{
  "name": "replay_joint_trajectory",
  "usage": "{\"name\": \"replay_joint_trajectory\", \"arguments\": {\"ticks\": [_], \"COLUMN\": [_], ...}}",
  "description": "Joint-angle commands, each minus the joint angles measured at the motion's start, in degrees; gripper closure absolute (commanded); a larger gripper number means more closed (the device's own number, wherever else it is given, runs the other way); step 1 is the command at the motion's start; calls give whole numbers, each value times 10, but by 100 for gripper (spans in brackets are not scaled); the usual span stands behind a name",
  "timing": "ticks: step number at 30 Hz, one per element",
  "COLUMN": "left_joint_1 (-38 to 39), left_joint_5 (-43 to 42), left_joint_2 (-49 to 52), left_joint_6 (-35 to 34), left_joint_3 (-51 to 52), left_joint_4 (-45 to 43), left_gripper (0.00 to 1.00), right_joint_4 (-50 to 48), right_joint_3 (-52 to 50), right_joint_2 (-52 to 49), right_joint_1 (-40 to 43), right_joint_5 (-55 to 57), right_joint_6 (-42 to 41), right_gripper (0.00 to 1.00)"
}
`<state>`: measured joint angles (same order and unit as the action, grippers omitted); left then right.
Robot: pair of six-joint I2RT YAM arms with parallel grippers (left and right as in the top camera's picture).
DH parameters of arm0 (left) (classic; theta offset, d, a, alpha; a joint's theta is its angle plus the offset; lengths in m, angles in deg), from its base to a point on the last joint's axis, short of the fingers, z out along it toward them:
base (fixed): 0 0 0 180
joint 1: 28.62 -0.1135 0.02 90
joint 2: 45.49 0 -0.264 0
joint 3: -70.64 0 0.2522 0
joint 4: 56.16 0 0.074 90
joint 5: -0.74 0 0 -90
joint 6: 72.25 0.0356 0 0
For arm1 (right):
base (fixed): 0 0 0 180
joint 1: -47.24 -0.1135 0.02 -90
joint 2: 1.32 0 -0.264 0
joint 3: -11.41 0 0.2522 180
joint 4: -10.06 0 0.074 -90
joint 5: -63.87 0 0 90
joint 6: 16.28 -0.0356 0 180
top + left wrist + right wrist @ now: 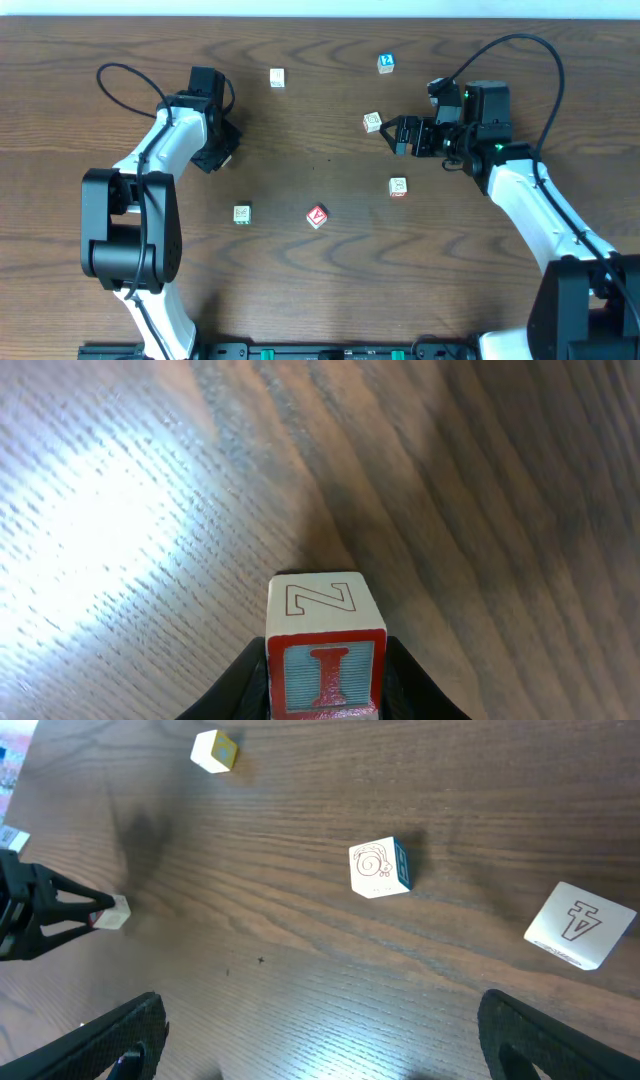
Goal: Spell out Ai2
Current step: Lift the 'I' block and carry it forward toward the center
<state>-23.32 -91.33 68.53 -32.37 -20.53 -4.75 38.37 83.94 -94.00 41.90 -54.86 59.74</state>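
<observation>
My left gripper (326,682) is shut on the cube with a red "I" (326,660), whose top face shows an outlined "Z"; it hangs close over the wood. Overhead, this gripper (220,150) sits at the left back of the table. The red "A" cube (317,216) lies near the middle front. Far back, right of centre, rests the blue "2" cube (387,63). My right gripper (396,134) stands wide open between them, with only bare wood between its fingers (120,1035).
Pale cubes lie scattered: one at the back (277,77), one just ahead of the right gripper (372,122), one below it (397,187), one front left (241,214). The right wrist view shows a snail-marked cube (379,868), a white cube (580,924) and a yellowish cube (215,750).
</observation>
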Motion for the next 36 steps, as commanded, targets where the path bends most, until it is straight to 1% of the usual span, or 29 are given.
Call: {"name": "replay_joint_trajectory", "arguments": {"ticks": [1,9,15,21,25,30,36], "left_joint_1": [-1,0,0,0,5,29,81], "left_joint_5": [23,23,22,19,13,15,64], "left_joint_2": [2,2,2,2,2,2,2], "left_joint_6": [93,207,219,286,316,353,354], "left_joint_3": [-7,-7,-7,-7,-7,-23,-65], "left_joint_4": [6,8,22,26,26,27,28], "left_gripper": [94,94,94,94,94,94,94], "right_joint_4": [0,0,0,0,-3,-4,-4], "right_joint_3": [6,6,6,6,6,6,6], "right_joint_2": [-2,-2,-2,-2,-2,-2,-2], "right_joint_1": [8,8,8,8,8,8,9], "right_joint_5": [4,18,18,18,18,32,50], "right_joint_6": [10,10,10,10,10,9,10], "right_gripper": [1,1,1,1,1,1,1]}}
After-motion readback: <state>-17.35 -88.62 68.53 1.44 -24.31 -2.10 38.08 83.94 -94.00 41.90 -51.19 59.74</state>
